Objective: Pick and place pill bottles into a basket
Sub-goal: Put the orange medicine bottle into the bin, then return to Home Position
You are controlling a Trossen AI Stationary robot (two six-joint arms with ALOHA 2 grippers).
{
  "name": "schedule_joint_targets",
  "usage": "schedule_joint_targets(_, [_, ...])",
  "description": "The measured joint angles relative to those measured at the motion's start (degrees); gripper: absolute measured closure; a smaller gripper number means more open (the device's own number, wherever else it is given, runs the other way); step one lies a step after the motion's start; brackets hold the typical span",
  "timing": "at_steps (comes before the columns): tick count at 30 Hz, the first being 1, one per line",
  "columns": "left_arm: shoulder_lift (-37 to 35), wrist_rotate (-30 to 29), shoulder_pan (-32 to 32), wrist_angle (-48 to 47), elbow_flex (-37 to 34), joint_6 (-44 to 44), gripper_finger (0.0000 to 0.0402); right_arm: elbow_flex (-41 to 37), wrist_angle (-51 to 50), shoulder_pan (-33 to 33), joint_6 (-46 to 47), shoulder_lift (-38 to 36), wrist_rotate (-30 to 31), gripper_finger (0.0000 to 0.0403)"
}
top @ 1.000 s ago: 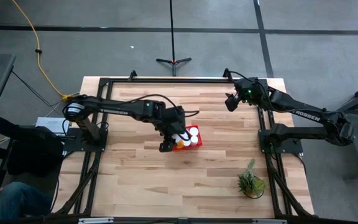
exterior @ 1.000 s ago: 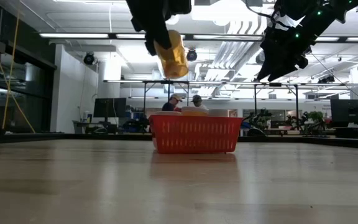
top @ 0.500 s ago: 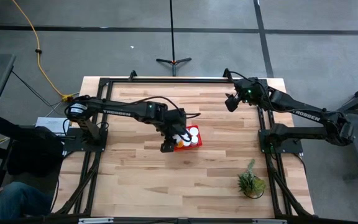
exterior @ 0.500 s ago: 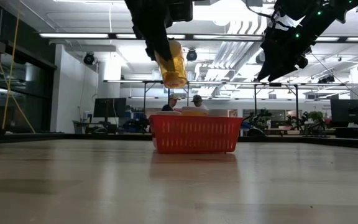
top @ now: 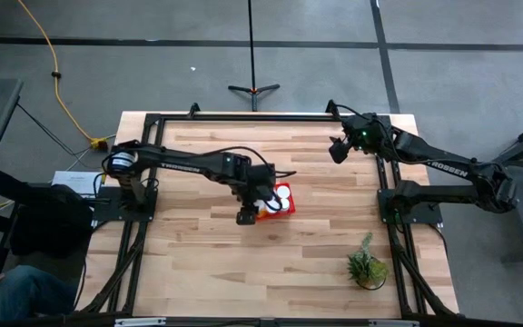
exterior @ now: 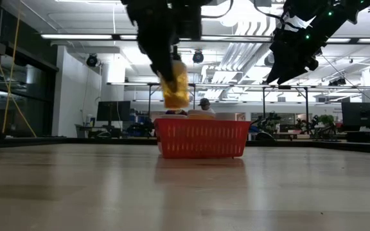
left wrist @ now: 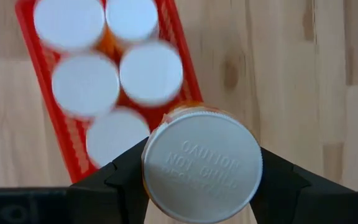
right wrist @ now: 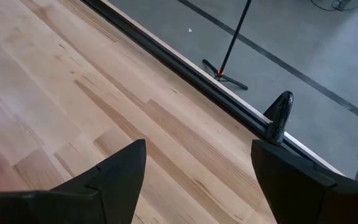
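The wooden table carries two dark arms, one at each side. The left arm reaches toward the middle of the table, and the left gripper hangs over the basket's edge on the side toward the left arm. The right arm waits high above the far right part of the table, and the right gripper has its two fingers spread wide with nothing between them. A small green potted plant stands near the front right corner, well apart from the rest. The red basket stands near the middle of the table. Inside it five pill bottles stand upright, close together, their white caps facing up. The left gripper pinches the sixth pill bottle by its sides, the fingers pressing on the cap rim; in the low view its orange body hangs slightly tilted, just above the basket rim.
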Motion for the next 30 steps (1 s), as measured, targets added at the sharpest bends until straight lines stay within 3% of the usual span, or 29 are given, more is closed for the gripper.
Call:
schedule_joint_targets(22, [3.8, -2.6, 0.0, 1.7, 0.2, 2.5, 0.0162, 0.0, 0.0, 0.0, -0.4, 0.0, 0.0, 0.0121])
schedule_joint_targets(30, [4.3, -2.7, 0.0, 1.1, 0.1, 3.3, 0.0095, 0.0, 0.0, 0.0, -0.4, 0.0, 0.0, 0.0121])
